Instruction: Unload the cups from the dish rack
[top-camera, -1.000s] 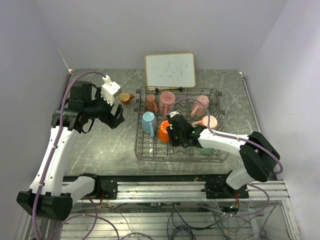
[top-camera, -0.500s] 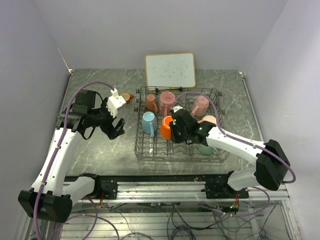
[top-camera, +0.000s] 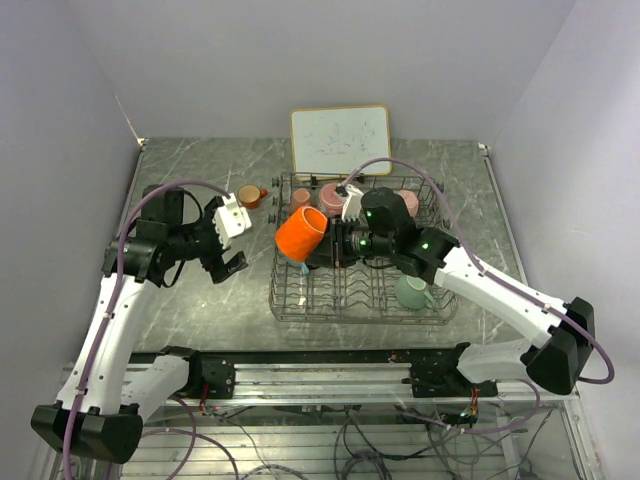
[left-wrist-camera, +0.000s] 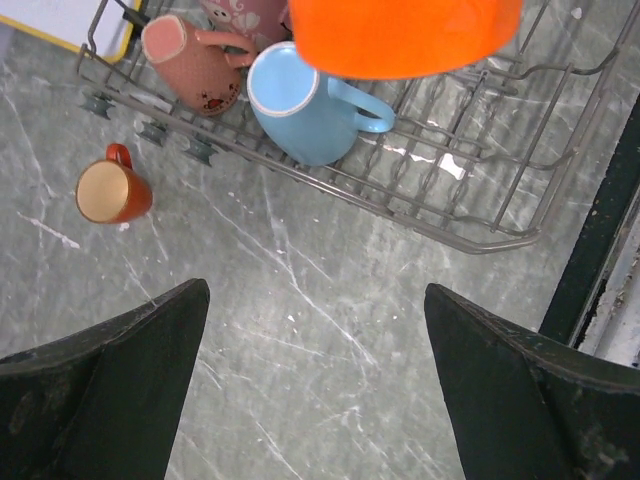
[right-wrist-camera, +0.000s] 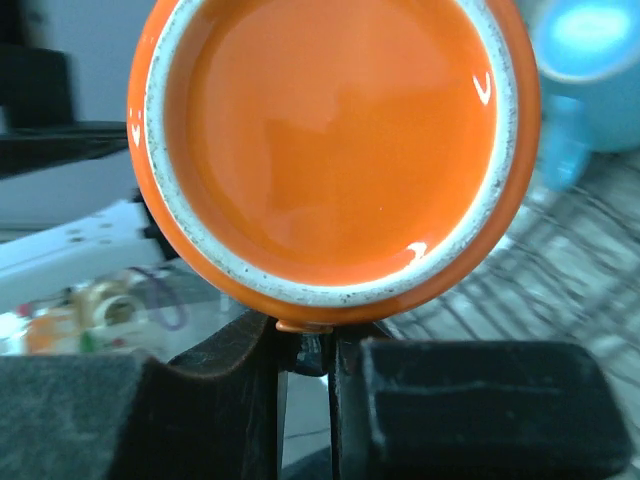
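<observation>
Overhead: the right claw (top-camera: 335, 243) pinches the big orange mug (top-camera: 302, 234), held sideways just off its fingertips above the dish rack's (top-camera: 360, 315) left edge, apparently to carry it clear. The left claw (top-camera: 222, 258) hangs spread over the counter (top-camera: 200, 300). Left wrist: ahead of the spread claw, that mug is cut off at the top, with a blue mug (left-wrist-camera: 300, 105) racked beneath it. Right wrist: the claw's pads squeeze the handle (right-wrist-camera: 300, 325), which is mostly hidden.

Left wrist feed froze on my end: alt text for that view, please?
A big orange mug juts in at the top edge, above the wire rack, where a light blue mug and a pink mug lie. A small orange mug stands on the table left of the rack; the left gripper is open below.
</observation>
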